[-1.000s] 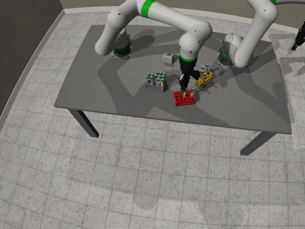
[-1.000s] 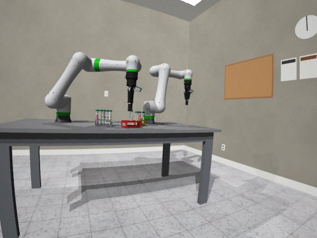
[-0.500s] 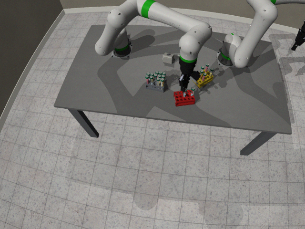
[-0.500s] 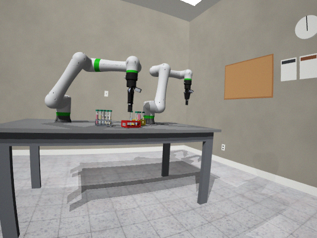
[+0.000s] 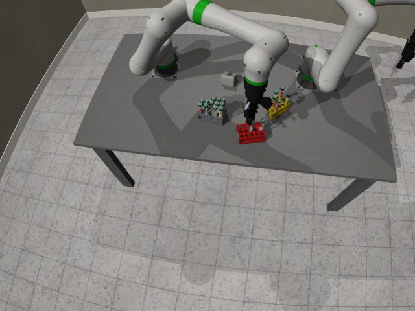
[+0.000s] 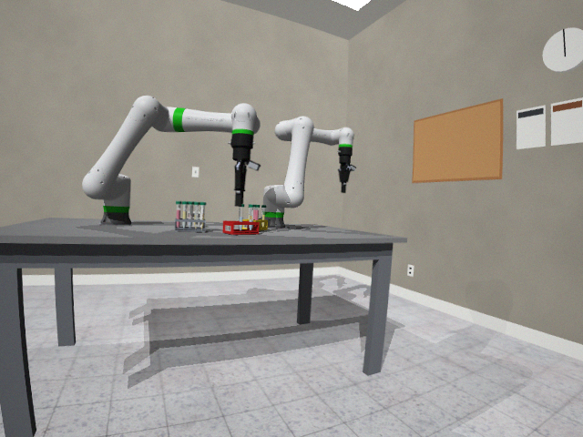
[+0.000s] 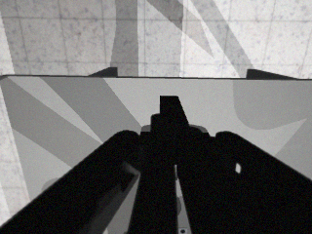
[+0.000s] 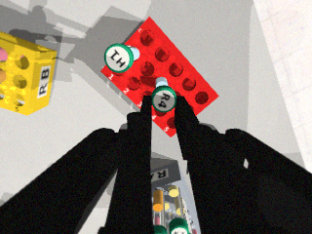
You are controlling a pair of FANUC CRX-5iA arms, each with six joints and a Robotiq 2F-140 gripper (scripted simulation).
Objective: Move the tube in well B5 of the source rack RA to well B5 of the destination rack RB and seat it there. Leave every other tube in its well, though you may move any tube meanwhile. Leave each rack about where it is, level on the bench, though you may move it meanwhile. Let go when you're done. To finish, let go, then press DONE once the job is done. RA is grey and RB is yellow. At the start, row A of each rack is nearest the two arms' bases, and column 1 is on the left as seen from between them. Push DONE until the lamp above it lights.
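At the red, slotted rack [image 5: 251, 141] [image 6: 228, 229] [image 8: 207, 109], near grey RA [image 5: 211, 120] [image 8: 171, 164] and yellow RB [image 5: 279, 112] [image 8: 36, 106], the right gripper [image 5: 249, 122] [image 6: 239, 205] [image 8: 163, 109] grips green-capped glass tube R4 [image 8: 164, 98], its original well unclear, while the left gripper [image 5: 399, 66] [image 6: 343, 191] [image 7: 168, 110] is closed, empty.
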